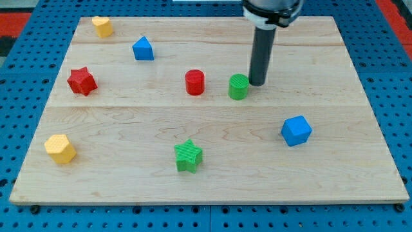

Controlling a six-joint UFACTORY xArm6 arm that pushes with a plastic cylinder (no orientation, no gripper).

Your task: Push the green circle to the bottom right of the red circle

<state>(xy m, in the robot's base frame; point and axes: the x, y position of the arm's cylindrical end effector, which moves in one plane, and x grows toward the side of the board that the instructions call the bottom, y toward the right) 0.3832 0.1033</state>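
The green circle (238, 86) stands near the board's middle, to the right of the red circle (194, 82) and about level with it, with a gap between them. My tip (257, 84) rests on the board right beside the green circle, at its upper right side, touching it or nearly so. The dark rod rises from there to the view's top.
On the wooden board (347, 167): a blue triangle-like block (143, 49) and a yellow block (102, 26) at upper left, a red star (82, 80) at left, a yellow hexagon (60, 149) at lower left, a green star (188, 156) at bottom centre, a blue cube (296, 130) at right.
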